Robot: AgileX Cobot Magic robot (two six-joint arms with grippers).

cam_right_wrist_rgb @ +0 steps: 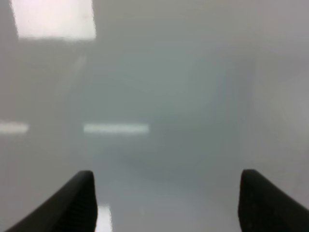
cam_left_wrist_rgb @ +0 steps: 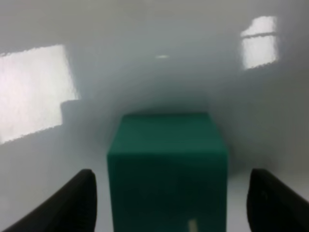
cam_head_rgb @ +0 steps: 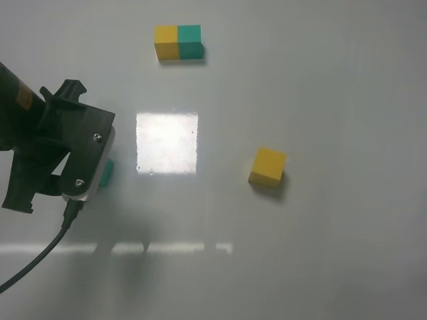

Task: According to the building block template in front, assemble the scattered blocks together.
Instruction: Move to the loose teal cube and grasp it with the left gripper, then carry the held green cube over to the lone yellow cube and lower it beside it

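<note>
The loose teal-green cube sits on the table between the fingers of the left gripper. The jaws are spread wide. A strip of table shows on either side of the cube, so neither dark finger touches it. The cube is matte with crisp edges, and its top face is lighter than the shadowed front.

From the high camera only a sliver of this cube shows. It peeks out from under the black gripper body at nine o'clock of the bright square glare patch. The loose yellow cube lies at three o'clock of that patch, turned slightly askew and well apart from the teal one. The template rests at twelve o'clock, yellow and teal halves joined flush with yellow on the left.

The table is smooth, pale grey and glossy, and it mirrors the ceiling lights. The right gripper is also wide open, its two dark fingers hanging over bare table.
</note>
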